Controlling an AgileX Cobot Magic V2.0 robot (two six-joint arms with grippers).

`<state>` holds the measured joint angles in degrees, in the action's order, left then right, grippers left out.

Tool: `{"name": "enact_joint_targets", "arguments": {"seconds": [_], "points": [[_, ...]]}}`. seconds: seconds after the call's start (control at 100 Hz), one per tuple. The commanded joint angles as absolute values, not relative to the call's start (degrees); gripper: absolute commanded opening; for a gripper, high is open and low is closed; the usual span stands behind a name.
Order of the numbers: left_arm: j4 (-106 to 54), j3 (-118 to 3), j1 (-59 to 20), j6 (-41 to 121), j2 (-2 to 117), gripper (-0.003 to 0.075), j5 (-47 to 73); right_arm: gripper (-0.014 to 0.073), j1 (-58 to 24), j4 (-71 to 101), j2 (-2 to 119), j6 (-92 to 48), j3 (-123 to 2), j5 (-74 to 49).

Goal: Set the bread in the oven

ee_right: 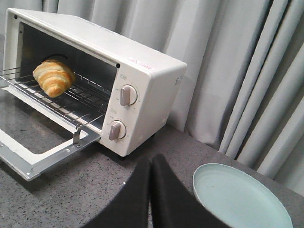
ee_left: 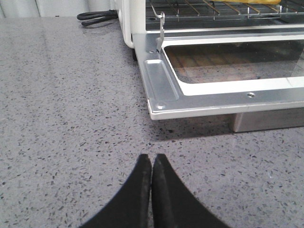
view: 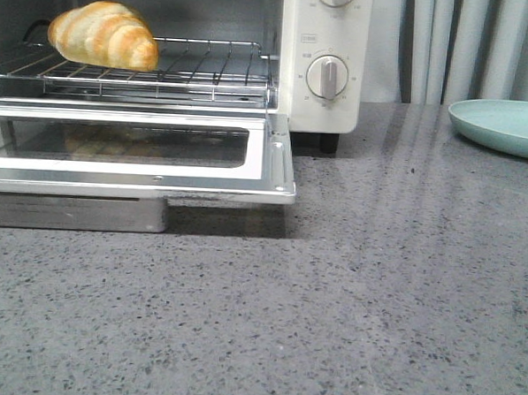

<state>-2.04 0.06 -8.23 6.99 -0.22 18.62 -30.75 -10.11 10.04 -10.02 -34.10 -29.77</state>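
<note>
The bread, a golden-brown striped crescent roll, lies on the wire rack inside the cream-white oven. It also shows in the right wrist view. The oven's glass door hangs open and flat over the table. My left gripper is shut and empty, low over the grey table in front of the door's corner. My right gripper is shut and empty, above the table between the oven and a plate. Neither gripper shows in the front view.
A pale green plate sits on the table right of the oven, also in the right wrist view. A metal crumb tray sticks out under the door. A black cable lies beside the oven. Grey curtains hang behind.
</note>
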Motion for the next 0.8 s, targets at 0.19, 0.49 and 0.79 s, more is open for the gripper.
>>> {"name": "enact_joint_targets", "arguments": {"seconds": [0.19, 0.49, 0.79], "points": [[-2.64, 1.31, -8.11, 6.5, -1.77, -0.0021, 14.27, -0.0048, -30.24, -12.24, 10.8, -10.35, -33.65, -26.66], [-2.64, 1.31, -8.11, 6.5, -1.77, -0.0021, 14.27, -0.0048, -17.45, -9.07, 10.8, -5.51, -12.88, 6.83], [-2.64, 1.31, -8.11, 6.5, -1.77, -0.0021, 14.27, -0.0048, -7.29, -6.63, 9.02, -5.48, -0.4, 9.59]]}}
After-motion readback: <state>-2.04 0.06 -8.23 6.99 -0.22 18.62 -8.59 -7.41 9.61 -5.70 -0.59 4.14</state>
